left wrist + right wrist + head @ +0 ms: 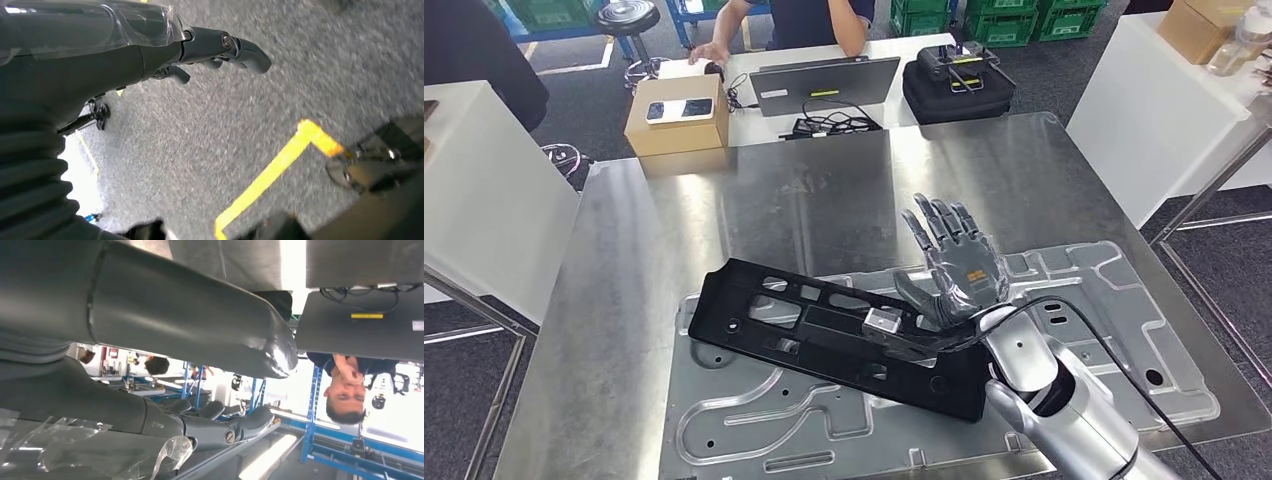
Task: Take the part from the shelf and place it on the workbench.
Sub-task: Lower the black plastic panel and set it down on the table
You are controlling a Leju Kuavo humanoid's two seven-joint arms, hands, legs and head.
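Observation:
The long black plastic part (824, 335) lies flat and slantwise on a stamped silver metal panel (1124, 330) on the steel workbench (824, 190). My right hand (954, 265) is at the part's right end with its fingers spread and pointing away from me, holding nothing. Its thumb lies close to the part's upper edge; I cannot tell if it touches. In the right wrist view the right hand (200, 425) shows fingers stretched out with nothing between them. My left hand (215, 47) hangs over the grey floor, fingers loosely extended and holding nothing.
At the bench's far edge stand a cardboard box (677, 115) with a phone on it, a laptop (824, 85) and a black case (957, 80). A person (794, 20) sits behind them. White tables flank the bench on the left (474, 200) and right (1154, 100).

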